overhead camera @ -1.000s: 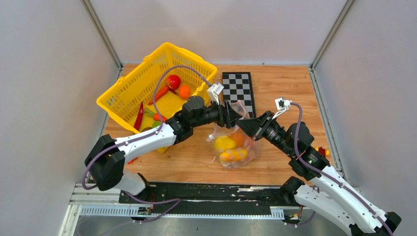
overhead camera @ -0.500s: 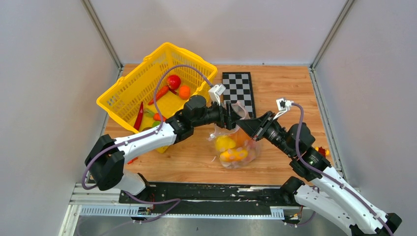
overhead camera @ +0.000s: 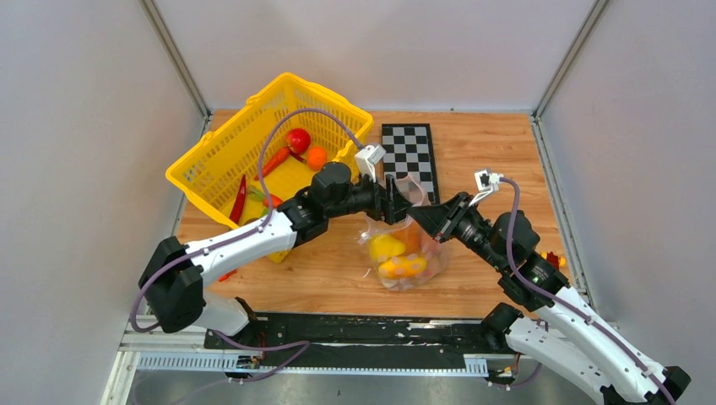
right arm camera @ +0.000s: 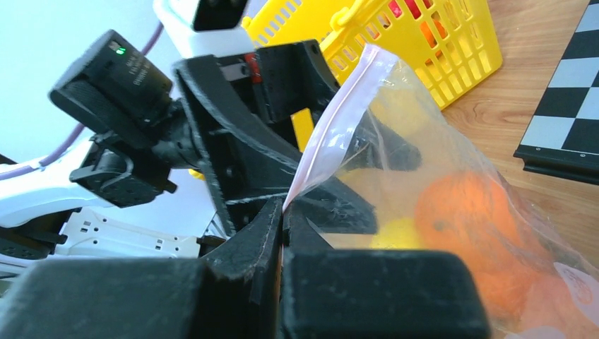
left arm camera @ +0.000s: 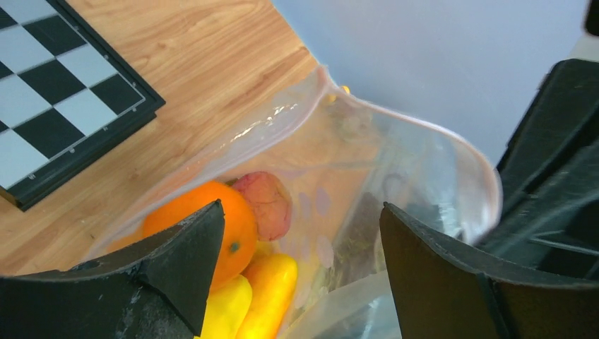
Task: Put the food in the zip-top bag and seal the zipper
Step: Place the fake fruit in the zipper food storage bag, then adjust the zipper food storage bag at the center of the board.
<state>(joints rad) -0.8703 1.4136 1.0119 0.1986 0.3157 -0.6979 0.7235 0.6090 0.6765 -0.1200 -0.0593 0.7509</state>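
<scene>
Now the filled bag point(overhead camera: 405, 257) sits mid-table, mouth up, not yet sealed.
The right gripper point(right arm camera: 282, 212), reaching in from 5 o'clock, is clamped on the zipper point(right arm camera: 339, 120) at one end. The left gripper point(left arm camera: 300, 219), from 9 o'clock, stands released, jaws spread astride the open mouth. To seal well, I judge it should close on the strip beside that pinch and slide along it while the right holds it taut. Inside lies the food point(left arm camera: 268, 282): orange and yellow pieces and a pale pinkish one. At 12 o'clock lies a checkerboard point(overhead camera: 409, 152); at 10 o'clock a basket point(overhead camera: 228, 126) holds a tomato point(overhead camera: 297, 139), a carrot point(overhead camera: 272, 162) and a chili point(overhead camera: 239, 200).
</scene>
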